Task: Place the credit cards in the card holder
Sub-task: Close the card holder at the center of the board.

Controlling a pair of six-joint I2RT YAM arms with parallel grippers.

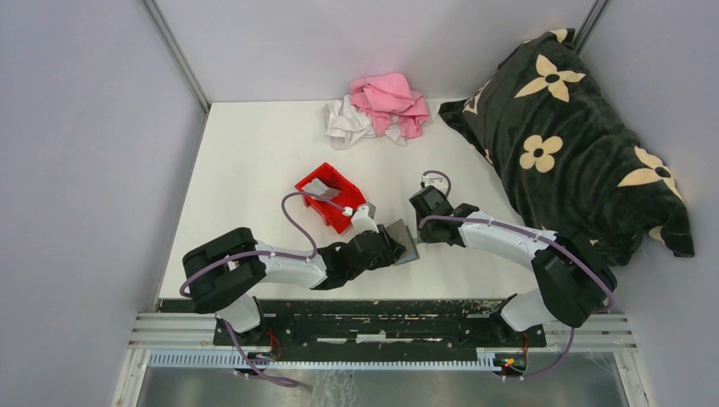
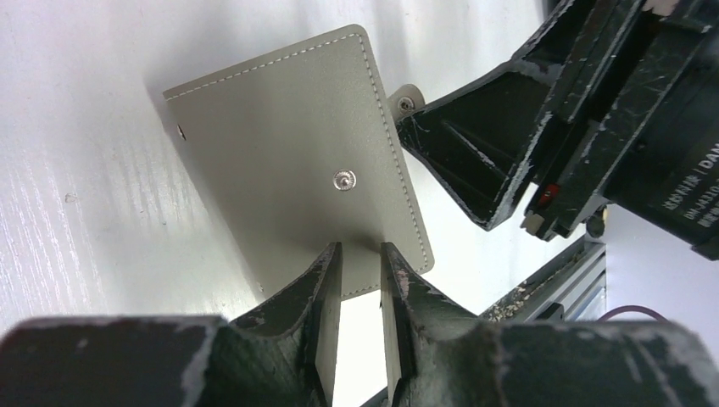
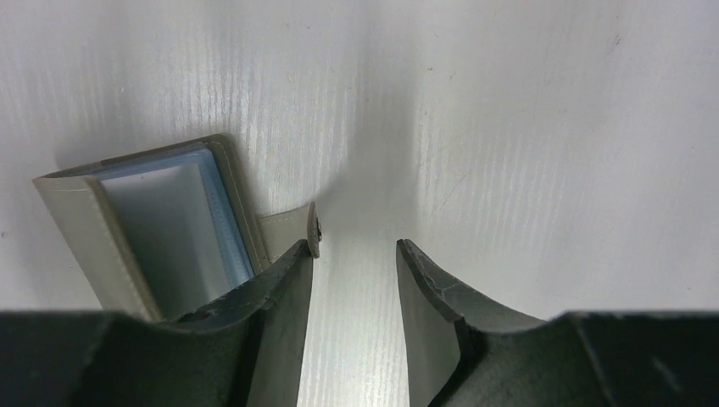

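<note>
On the white desk (image 1: pixel 254 153), we are seeing the red bin (image 1: pixel 332 212) holding grey credit cards (image 1: pixel 320 187), too small to count. The card holder (image 2: pixel 288 161), grey with pale stitching and a snap, is lying between the tools, its cover partly raised. The right tool (image 3: pixel 354 248) is gaping over bare desk. The left tool (image 2: pixel 360 250) is straddling the holder's edge, and we cannot tell whether it is gripping.

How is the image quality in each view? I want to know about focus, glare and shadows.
Top external view: even light, all sharp. Left wrist view: the card holder is sharp down to its stitching, the fingers of the left gripper are dark and blurred, the table glares white. Right wrist view: the fingers of the right gripper are blurred, a soft shadow band crosses the table.
</note>
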